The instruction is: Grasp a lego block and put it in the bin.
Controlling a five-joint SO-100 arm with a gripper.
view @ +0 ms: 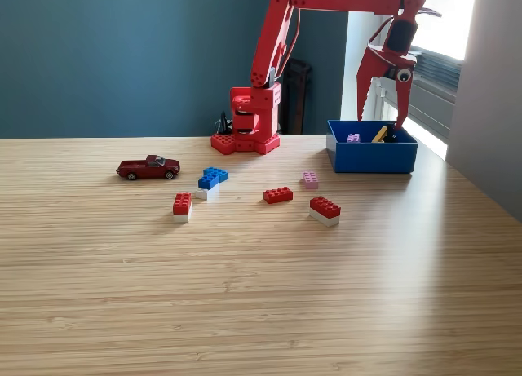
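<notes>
The blue bin (371, 157) stands at the back right of the wooden table, with a pink block (353, 138) and a yellow piece (380, 134) inside. My red gripper (382, 117) hangs open just above the bin, pointing down, with nothing between its fingers. Lego blocks lie on the table to the bin's left: a pink one (310, 179), a red one (278, 195), a red-on-white one (325, 210), a blue one (212, 179) and another red-on-white one (182, 205).
A dark red toy car (148, 168) sits at the exterior view's left. The arm's red base (247, 127) stands at the back centre. A wall edge rises at the far right beside the table.
</notes>
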